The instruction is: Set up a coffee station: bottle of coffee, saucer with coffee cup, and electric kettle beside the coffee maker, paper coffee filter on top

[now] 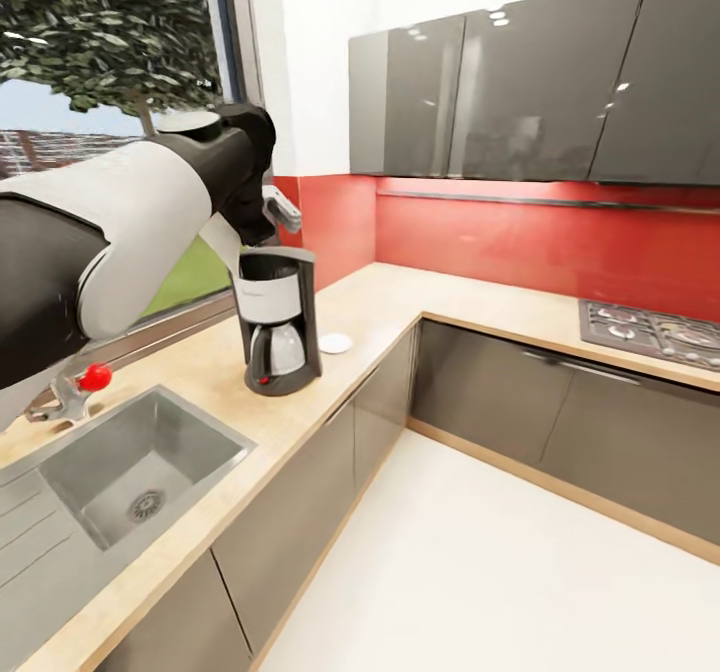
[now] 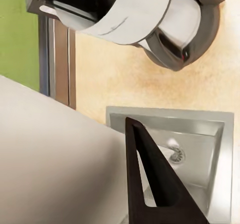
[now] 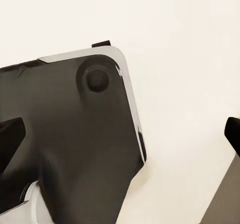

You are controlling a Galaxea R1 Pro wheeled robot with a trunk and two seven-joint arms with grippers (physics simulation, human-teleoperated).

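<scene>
On the kitchen countertop (image 1: pixel 390 302), one coffee maker (image 1: pixel 279 320), one saucer (image 1: pixel 335 343)

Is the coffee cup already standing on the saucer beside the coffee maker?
No, in the head view the saucer lies bare on the kitchen countertop next to the coffee maker, with no cup on it.

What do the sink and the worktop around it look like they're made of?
The sink looks like brushed steel: grey with a soft metallic sheen. The worktop appears to be beige speckled stone or laminate, matte, with a wood-coloured edge; which one is unclear.
</scene>
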